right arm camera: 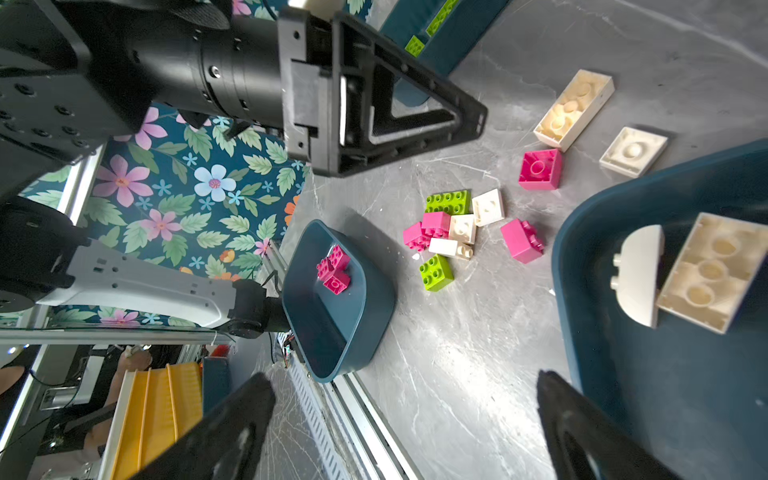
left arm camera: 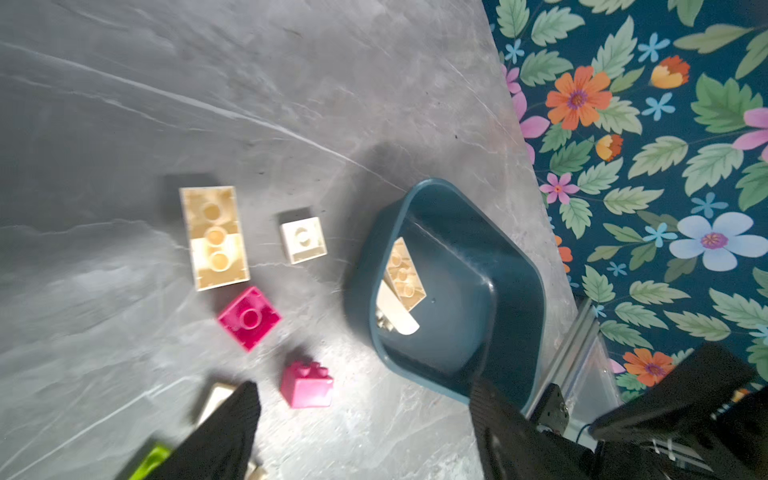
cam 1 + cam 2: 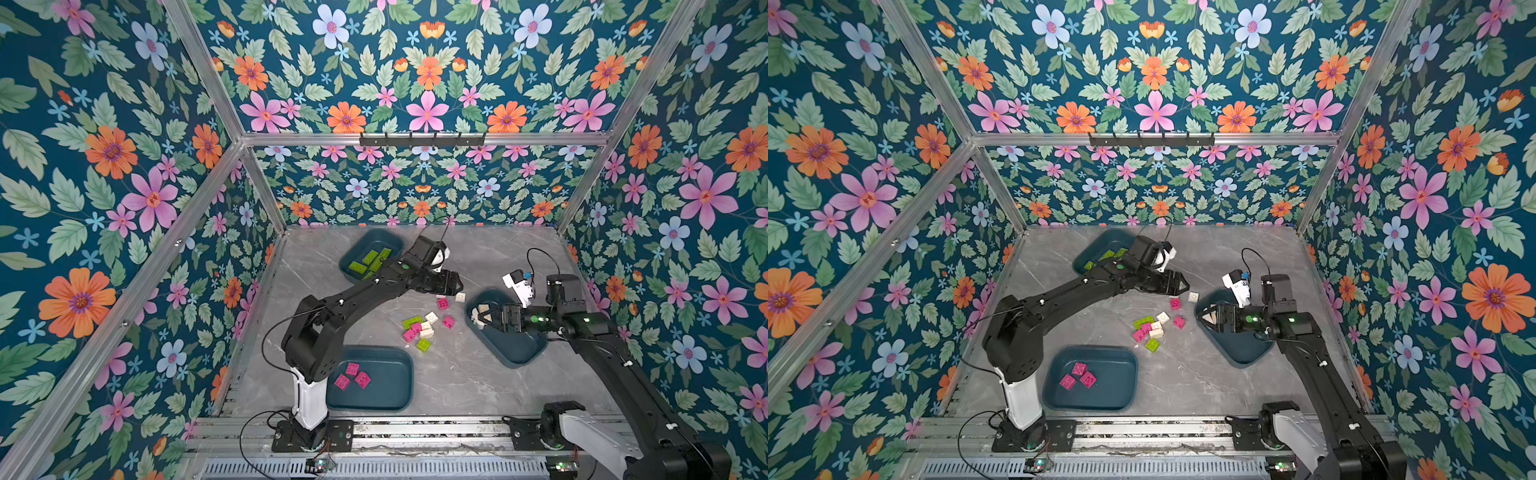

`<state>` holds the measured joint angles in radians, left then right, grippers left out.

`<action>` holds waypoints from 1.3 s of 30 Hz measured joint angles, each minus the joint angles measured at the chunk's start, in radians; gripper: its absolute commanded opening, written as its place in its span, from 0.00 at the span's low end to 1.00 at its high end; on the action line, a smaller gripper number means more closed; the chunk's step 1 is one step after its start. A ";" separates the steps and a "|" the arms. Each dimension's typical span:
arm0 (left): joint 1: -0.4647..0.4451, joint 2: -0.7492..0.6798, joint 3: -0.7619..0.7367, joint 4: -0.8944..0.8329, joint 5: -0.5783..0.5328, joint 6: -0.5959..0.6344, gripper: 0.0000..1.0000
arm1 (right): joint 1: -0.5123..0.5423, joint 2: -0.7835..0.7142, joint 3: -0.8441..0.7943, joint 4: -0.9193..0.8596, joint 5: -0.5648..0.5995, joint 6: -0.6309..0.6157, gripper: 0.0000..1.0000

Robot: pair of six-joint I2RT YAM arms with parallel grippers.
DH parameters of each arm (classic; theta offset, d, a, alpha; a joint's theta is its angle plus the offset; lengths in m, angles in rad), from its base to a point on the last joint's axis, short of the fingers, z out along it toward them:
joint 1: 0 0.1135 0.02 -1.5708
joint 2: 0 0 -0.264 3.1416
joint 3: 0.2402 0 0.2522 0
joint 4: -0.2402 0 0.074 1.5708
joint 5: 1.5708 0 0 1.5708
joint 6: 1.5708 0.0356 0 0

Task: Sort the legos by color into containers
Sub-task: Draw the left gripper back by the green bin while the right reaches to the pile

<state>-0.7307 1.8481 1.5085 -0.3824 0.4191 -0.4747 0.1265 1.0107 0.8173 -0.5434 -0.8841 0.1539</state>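
Black fingers (image 1: 232,428) of the right pincer (image 1: 403,376) loom closest, spread wide with nothing between them, hanging over the edge of the right-hand teal bin (image 1: 665,395). Inside it a long cream brick (image 1: 712,272) lies hollow side up, leaning on a white rounded piece (image 1: 638,276).

Over on the other side, the left pincer (image 2: 363,384) stands apart too, empty, above the grey table (image 2: 124,104). Just ahead of it lie an upturned cream brick (image 2: 214,237), a small white square (image 2: 303,240) and two magenta bricks (image 2: 248,318). That upturned brick is lost under the pincer in both top views. A lime brick (image 2: 151,457) is blurred and cut off behind a finger.

Mid-table sits a mixed pile (image 3: 419,330) of lime, magenta and cream. The left arm (image 3: 353,297) covers part of the far bin (image 3: 374,239) with its lime bricks (image 3: 370,262). The near bin (image 3: 390,386) holds three magenta ones (image 3: 352,376).
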 measured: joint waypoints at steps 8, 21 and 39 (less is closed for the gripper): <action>0.138 -0.188 -0.183 -0.014 0.007 0.069 1.00 | 0.207 0.122 0.037 0.063 0.150 0.071 0.97; 0.301 -0.326 -0.299 -0.015 0.039 0.123 1.00 | 0.388 0.426 0.276 0.035 0.345 -0.158 0.86; 0.405 -0.399 -0.347 -0.044 0.027 0.138 1.00 | 0.472 0.879 0.535 0.024 0.474 -0.824 0.73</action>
<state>-0.3256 1.4494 1.1618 -0.4267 0.4465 -0.3367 0.5987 1.8896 1.3521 -0.5190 -0.4103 -0.6704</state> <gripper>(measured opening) 0.997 0.737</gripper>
